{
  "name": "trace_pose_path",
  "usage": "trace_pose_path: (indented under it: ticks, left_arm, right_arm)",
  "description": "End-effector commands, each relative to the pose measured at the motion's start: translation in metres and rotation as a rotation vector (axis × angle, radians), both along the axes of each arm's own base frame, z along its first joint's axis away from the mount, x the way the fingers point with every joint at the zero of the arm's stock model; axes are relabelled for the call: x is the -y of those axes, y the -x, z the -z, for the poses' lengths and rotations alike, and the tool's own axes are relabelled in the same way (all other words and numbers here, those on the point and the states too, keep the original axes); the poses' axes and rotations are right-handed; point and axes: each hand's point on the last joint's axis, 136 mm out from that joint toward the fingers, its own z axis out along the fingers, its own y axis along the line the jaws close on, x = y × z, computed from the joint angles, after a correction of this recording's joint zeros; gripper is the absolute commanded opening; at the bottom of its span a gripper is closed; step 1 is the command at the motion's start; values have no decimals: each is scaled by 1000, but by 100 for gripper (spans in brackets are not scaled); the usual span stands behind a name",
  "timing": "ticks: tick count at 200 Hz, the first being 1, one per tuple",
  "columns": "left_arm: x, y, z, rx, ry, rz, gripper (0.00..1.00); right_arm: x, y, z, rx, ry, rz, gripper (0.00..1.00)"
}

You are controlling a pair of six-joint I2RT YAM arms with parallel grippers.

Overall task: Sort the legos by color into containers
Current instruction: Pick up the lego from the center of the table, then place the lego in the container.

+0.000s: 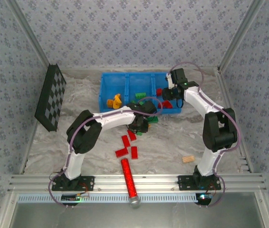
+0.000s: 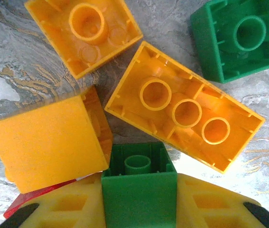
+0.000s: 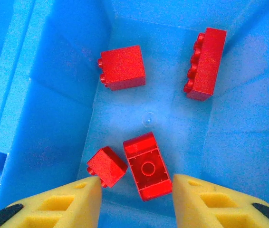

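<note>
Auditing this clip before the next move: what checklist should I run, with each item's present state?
1. Green brick between left claw fingers: ok.
2. Neighbouring yellow brick clear of that grip: cannot tell.
3. Right claw open, holding nothing: ok.
4. Right compartment holds red bricks only: ok.
5. Loose red bricks sorted: not ok.

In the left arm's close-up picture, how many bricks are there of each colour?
yellow-orange bricks: 3
green bricks: 2
red bricks: 1, only an edge showing
Total: 6
</note>
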Motion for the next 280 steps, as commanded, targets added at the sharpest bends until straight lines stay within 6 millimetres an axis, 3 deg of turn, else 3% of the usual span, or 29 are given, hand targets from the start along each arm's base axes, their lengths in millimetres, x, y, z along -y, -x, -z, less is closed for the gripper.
trace_pose_path:
  ticks: [1,27,60,64,84,102,145,187,226,280]
  left_arm:
    - [-15,11,2,-20,-75,13,30]
    - [-12,-1,-35,52,-29,16,29]
    - [-13,-31,-88,154,56,7,29]
    - [-13,-36,-94,167,65,6,29]
    - [-20,-62,-116,229,98,-11,29]
    - [-27,-87,-124,267,103,-33,29]
    - [-27,-139,-121,297,130,-68,28]
    - [-11,-171,-107,292,133,-64,28]
    - [1,-181,-86,255,127,-51,29]
    - [2,-180,-77,234,124,-51,43]
  right_arm:
    - [1,8,-5,2,6,-6,45]
    - [1,22,-4,-10,-4,-8,45]
    - [-4,51,-3,-15,-63,-8,45]
    - [-4,61,8,-43,-60,-9,46]
    - [-20,85,12,-50,-91,-62,47]
    - [-41,107,20,-62,-131,-150,49]
    - [-82,145,37,-76,-117,-323,56]
    - [-110,158,49,-80,-96,-445,61]
    - [-123,155,61,-78,-22,-515,64]
    - [-131,143,68,-81,45,-558,65]
